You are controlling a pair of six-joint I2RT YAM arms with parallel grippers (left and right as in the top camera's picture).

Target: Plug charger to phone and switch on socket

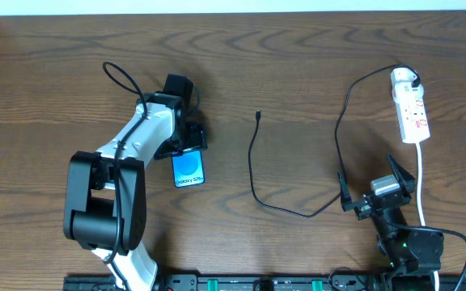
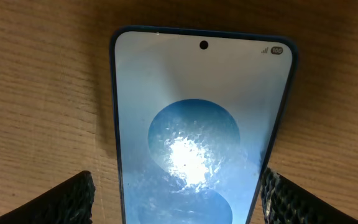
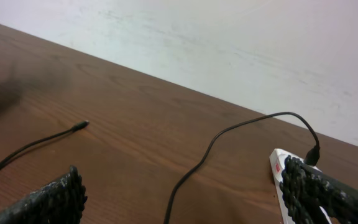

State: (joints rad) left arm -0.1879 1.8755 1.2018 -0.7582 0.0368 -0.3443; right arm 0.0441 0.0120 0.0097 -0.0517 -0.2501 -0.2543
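Note:
The phone point(image 1: 188, 169) lies flat on the table, blue screen up, its white text band at the near end. It fills the left wrist view point(image 2: 197, 124). My left gripper point(image 1: 188, 144) point(image 2: 176, 208) is open and low over the phone's far part, one finger on each side. The charger point(image 1: 257, 174) is a thin black cable; its connector tip point(image 1: 258, 115) point(image 3: 82, 124) lies loose mid-table, and its plug point(image 1: 412, 81) point(image 3: 314, 153) sits in the white socket point(image 1: 409, 105) point(image 3: 278, 165) at the far right. My right gripper point(image 1: 372, 187) point(image 3: 185, 214) is open and empty, near the front right.
The socket's thick white cord point(image 1: 421, 186) runs down the right side past my right arm. The cable loops between the arms point(image 1: 342, 121). A pale wall point(image 3: 241, 43) lies beyond the table's far edge.

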